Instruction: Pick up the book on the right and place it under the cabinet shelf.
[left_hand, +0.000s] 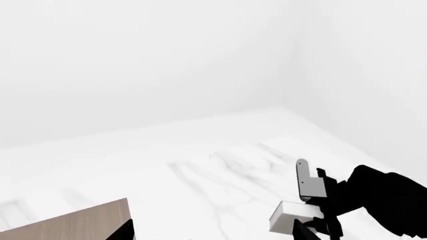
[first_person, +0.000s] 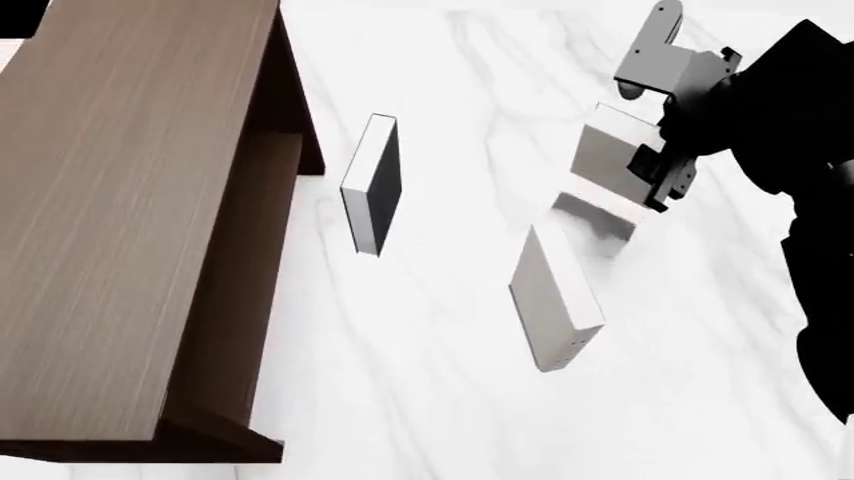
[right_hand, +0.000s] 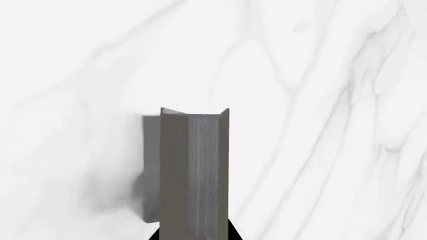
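Nearest the head camera: dark-brown wood-grain cabinet (first_person: 120, 220), filling the left side, open front turned toward the marble table (first_person: 400, 400). Inside it, cabinet shelf (first_person: 254, 280) seen edge-on as a horizontal inner board; a pale corner of the cabinet top also visible in the left wrist view. Well apart to the right, three books on or above the white veined tabletop. Closest to the cabinet, black-faced book (first_person: 374, 185), standing upright on its edge. Further right and nearer the camera, pale book with dots (first_person: 554, 300), also upright, small dark dots on its narrow end. Beyond that one, plain off-white book (first_person: 617, 160), lifted clear of the table with its shadow below, tilted, clamped in the right gripper (first_person: 661, 130). Fingers closed narrowly on the book's covers, one grey finger (left_hand: 303, 180) rising above it in the left wrist view. Left gripper's fingertips in sight at the bottom of the left wrist view.
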